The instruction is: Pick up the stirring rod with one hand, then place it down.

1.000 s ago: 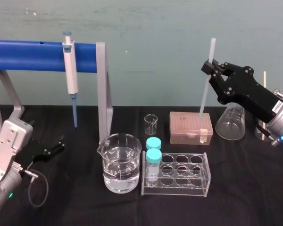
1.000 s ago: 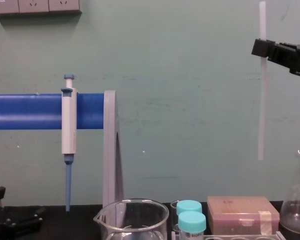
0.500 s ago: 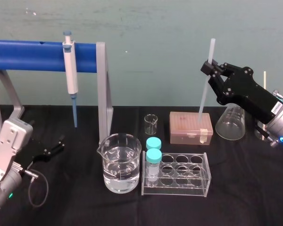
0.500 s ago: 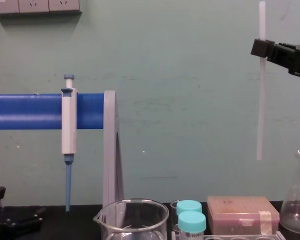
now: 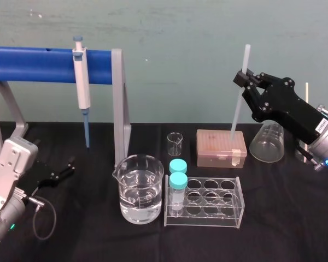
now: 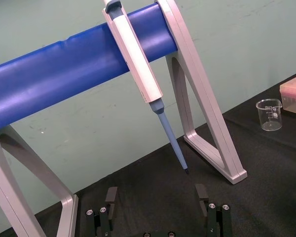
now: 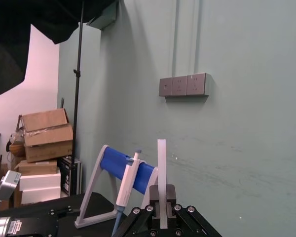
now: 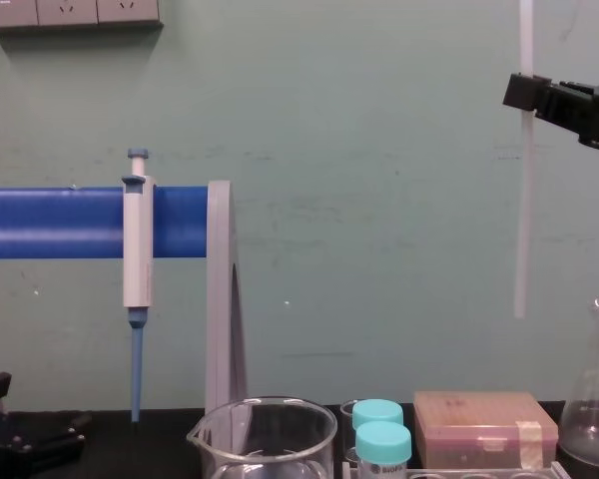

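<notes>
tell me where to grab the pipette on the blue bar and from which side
Grip the pipette by its straight white body just below the blue bar, coming from the front, fingers on its two sides. It hangs upright, hooked over the bar, so lift it off upward; its blue tip looks too thin. The open left gripper sits nearest.

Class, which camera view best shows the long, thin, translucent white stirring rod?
Head view: the whole stirring rod, clamped in the black right gripper. Chest view crops its top; right wrist view gives its upper end above the jaws.

Teal wall [image 8: 379,150], black tabletop [image 5: 284,218]
</notes>
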Robot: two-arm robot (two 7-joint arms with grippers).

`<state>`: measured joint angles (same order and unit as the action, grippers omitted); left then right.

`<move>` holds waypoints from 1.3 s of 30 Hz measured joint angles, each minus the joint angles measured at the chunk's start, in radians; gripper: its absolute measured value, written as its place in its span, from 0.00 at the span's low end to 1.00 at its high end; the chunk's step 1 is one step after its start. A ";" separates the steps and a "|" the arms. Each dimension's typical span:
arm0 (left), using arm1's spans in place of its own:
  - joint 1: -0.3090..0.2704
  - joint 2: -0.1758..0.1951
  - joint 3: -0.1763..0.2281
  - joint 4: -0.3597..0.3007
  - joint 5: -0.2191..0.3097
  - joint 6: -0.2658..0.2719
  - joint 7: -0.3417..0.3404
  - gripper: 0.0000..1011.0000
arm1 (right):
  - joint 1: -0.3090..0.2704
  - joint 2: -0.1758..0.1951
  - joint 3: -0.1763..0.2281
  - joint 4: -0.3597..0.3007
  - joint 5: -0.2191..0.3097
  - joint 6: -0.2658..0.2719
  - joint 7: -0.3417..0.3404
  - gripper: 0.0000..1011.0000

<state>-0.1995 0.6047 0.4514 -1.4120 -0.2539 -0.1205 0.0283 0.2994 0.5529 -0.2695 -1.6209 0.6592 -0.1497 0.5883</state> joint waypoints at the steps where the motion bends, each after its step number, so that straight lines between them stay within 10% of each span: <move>1: 0.000 0.000 0.000 0.000 0.000 0.000 0.000 0.99 | -0.001 0.000 0.000 -0.001 0.000 0.000 -0.001 0.07; 39: 0.000 0.000 0.000 0.000 0.000 0.000 0.000 0.99 | -0.017 0.007 0.011 -0.015 0.005 0.006 -0.003 0.07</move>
<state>-0.1995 0.6047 0.4514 -1.4120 -0.2539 -0.1205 0.0283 0.2825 0.5598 -0.2582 -1.6360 0.6646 -0.1434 0.5852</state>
